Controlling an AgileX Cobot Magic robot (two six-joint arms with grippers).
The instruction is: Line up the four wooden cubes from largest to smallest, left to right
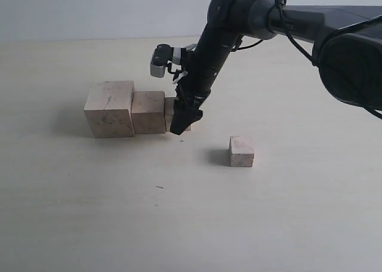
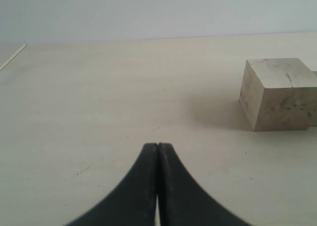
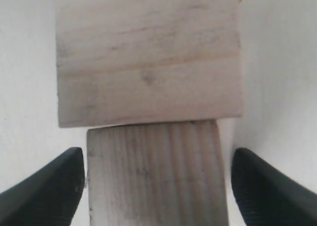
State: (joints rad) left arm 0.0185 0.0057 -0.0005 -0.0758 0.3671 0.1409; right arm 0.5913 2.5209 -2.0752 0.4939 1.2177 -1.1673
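Note:
Three of the four wooden cubes stand in a touching row: the largest [image 1: 109,109], a medium one [image 1: 148,111] and a smaller third [image 1: 169,112], partly hidden by my right gripper [image 1: 179,126]. In the right wrist view the gripper [image 3: 157,159] straddles the third cube [image 3: 153,181]. Its jaws are open, with a clear gap on one side, and the medium cube [image 3: 148,57] lies just beyond. The smallest cube [image 1: 242,151] sits alone to the right. My left gripper [image 2: 157,145] is shut and empty, high over the table, with the largest cube [image 2: 280,94] off to one side.
The pale table [image 1: 119,212] stretches wide in front of the row and around the smallest cube. The right arm [image 1: 250,15] reaches in from the upper right. A thin line or edge [image 2: 12,57] shows far off in the left wrist view.

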